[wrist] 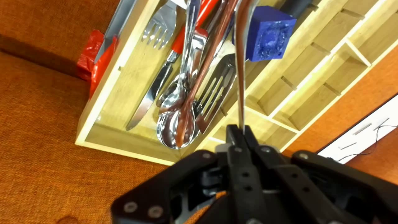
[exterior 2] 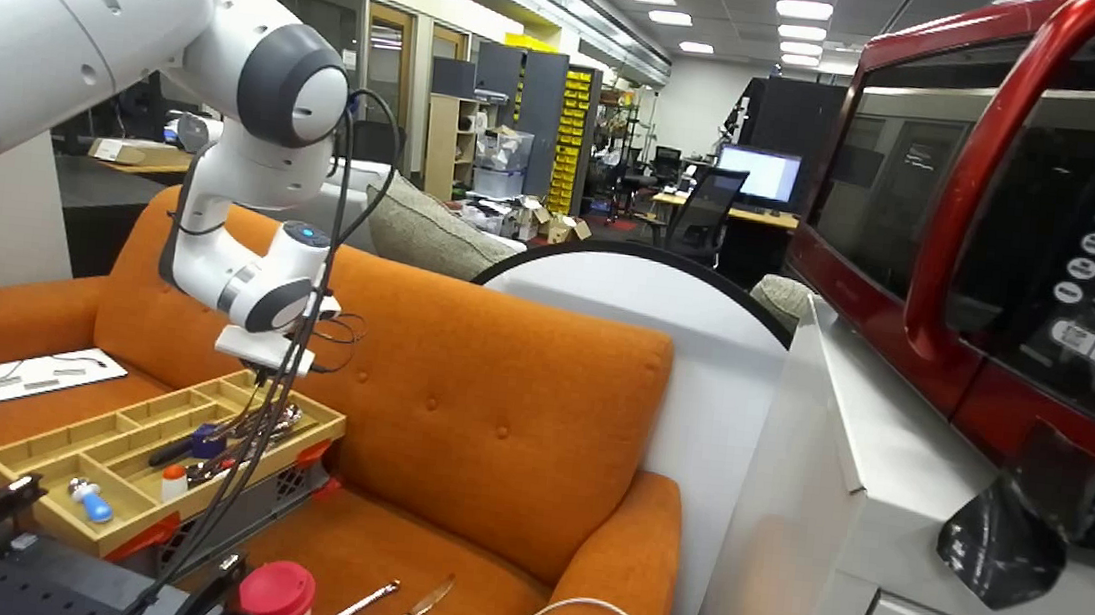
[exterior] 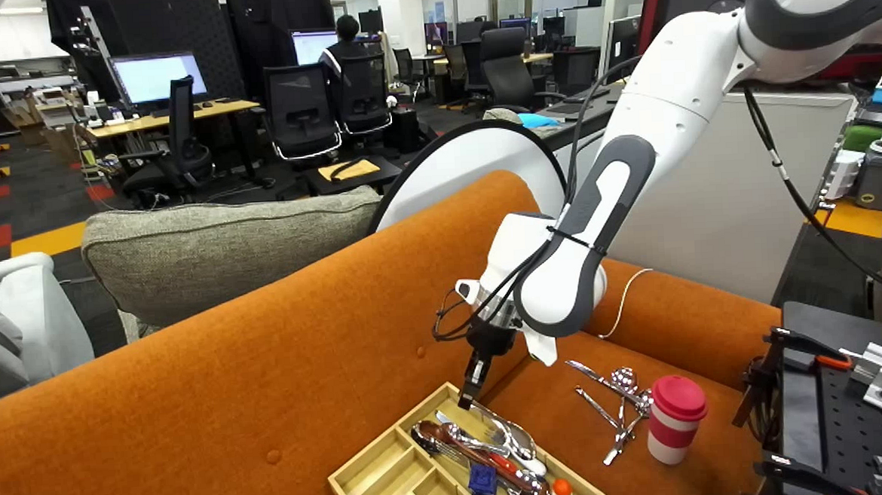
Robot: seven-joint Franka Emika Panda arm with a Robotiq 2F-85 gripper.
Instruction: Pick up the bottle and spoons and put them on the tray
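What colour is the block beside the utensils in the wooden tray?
The block is deep blue; it shows best in the wrist view.

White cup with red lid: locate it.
In an exterior view, the cup stands lower right on the orange sofa seat, right of the shiny silver utensils.

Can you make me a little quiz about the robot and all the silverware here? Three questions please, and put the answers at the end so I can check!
1. True or false: in the wrist view, the robot's fingers are pinching a shiny utensil.

2. Pick one: what color is the cube-shaped thing in the wooden tray?
A) green
B) blue
C) yellow

3. Fill in the blank: outside the tray, some loose cutlery lies on the orange ____.

Key:
1. True; they are closed on its narrow part.
2. B, blue.
3. Couch.
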